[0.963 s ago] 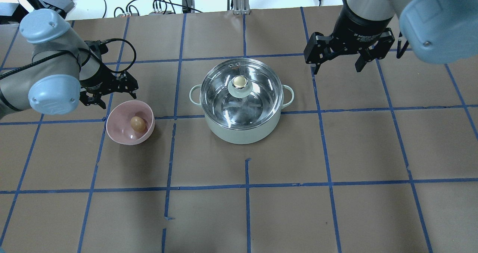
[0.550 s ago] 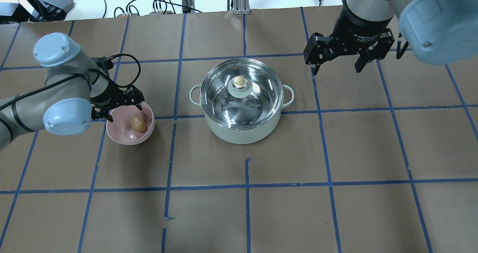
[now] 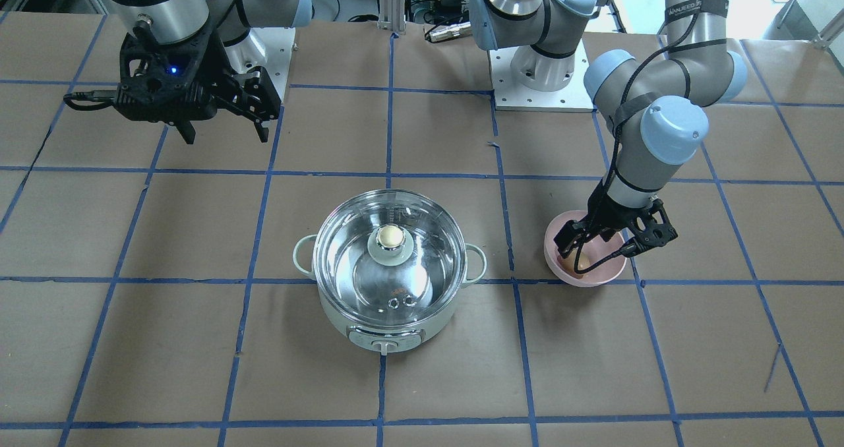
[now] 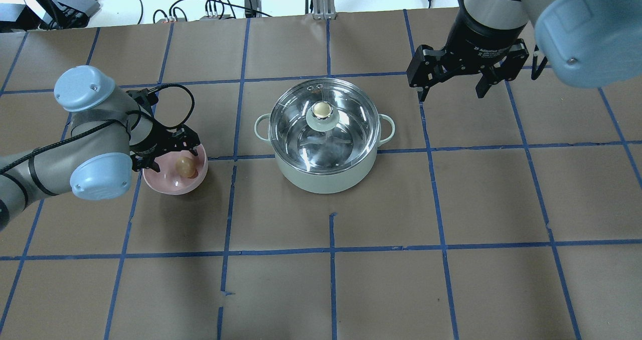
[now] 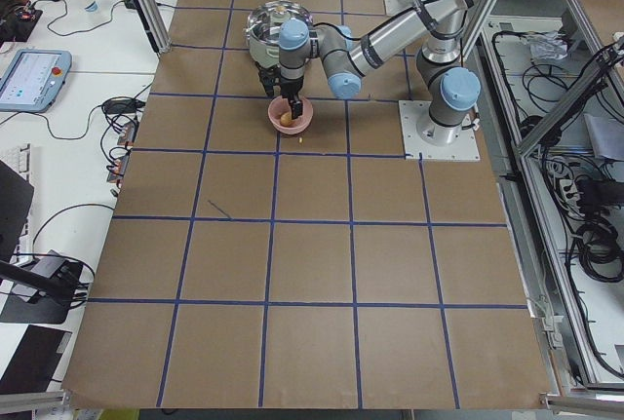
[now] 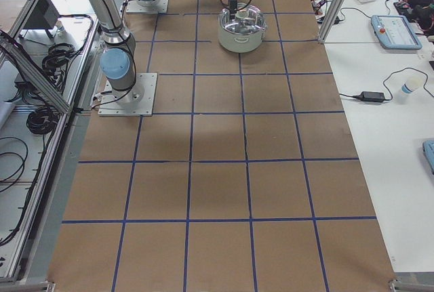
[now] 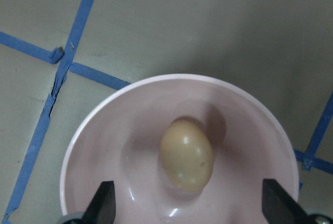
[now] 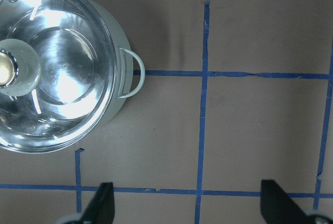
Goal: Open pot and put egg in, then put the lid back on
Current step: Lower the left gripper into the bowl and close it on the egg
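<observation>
Frontally, only part of the egg (image 3: 583, 261) shows behind the left hand (image 3: 599, 248).

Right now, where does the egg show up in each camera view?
Exterior front-facing: egg right of centre, low in the bowl.
Overhead exterior: egg at middle left.
Exterior left: egg upper middle, a small tan spot.
Exterior right: cannot be made out; that spot at the top edge is too small.
Left wrist-mounted: egg at lower middle.
Right wrist-mounted: not in it.
Shared landmark: the pink bowl holding it, beside the pot.
</observation>
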### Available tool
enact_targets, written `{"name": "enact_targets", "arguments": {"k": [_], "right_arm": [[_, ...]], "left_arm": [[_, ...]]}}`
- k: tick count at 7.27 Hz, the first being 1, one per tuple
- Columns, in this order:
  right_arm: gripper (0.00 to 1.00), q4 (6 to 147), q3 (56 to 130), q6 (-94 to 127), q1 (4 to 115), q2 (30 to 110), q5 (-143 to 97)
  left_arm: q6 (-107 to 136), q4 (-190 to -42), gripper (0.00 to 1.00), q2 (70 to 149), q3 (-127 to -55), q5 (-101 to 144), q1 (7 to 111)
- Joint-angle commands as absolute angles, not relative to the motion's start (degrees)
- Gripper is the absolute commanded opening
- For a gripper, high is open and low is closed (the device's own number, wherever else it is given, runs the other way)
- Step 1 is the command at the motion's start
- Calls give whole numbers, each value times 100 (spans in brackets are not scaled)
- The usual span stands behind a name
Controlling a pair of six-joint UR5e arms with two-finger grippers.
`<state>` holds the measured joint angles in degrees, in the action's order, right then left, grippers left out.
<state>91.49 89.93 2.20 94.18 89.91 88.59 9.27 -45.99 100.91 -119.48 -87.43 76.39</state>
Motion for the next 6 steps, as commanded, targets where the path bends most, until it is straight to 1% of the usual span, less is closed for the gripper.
{"name": "enact_targets", "arguments": {"k": [1, 6], "right_arm": [[99, 9149, 9017, 220, 9422, 8991, 8859], [99, 9149, 9026, 220, 9439, 9000, 8859]], "left_arm": [[914, -4526, 100, 10107, -11971, -8675, 7559], [888, -4219, 100, 10204, -12032, -8657, 7541]]}}
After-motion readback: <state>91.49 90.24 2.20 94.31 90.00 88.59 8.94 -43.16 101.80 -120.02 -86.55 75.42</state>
